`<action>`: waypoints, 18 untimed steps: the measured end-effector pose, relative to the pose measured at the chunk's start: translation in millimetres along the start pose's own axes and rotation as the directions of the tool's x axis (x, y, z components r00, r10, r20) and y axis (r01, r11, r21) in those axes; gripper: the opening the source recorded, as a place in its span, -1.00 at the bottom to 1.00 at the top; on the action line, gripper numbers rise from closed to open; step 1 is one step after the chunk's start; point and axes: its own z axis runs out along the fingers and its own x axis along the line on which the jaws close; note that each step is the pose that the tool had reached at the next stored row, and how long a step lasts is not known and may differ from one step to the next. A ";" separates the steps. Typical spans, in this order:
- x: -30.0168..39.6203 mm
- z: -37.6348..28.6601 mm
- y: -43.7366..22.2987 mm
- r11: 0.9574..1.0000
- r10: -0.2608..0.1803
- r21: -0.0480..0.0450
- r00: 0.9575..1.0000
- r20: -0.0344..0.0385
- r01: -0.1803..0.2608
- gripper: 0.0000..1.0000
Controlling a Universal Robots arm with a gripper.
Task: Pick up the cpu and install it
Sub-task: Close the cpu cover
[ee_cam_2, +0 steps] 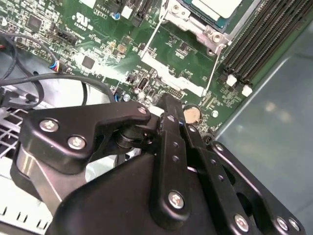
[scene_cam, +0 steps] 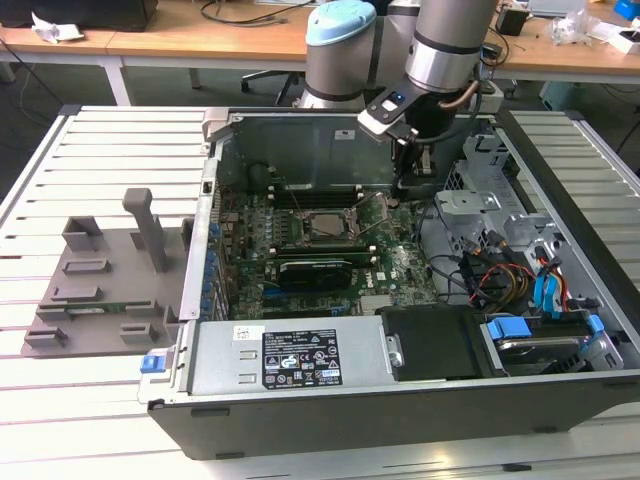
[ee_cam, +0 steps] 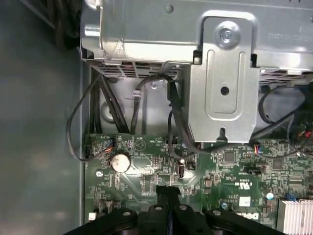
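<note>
Plainly, exterior view shows cpu (scene_cam: 326,228) socketed; first wrist view, the hand (ee_cam: 164,189) closed.

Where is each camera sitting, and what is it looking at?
Exterior view: off the arm, looking down into the open computer case; shows the arm and gripper over the motherboard.
First wrist view: at the wrist, looking along the shut gripper at the motherboard and a metal bracket.
Second wrist view: at the wrist, looking past the gripper toward the cpu in the socket.
Shared: both wrist views show the coin battery.
</note>
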 end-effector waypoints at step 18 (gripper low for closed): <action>2.0 11.6 -33.7 1.000 -0.001 -0.001 1.000 -0.002 0.001 -0.79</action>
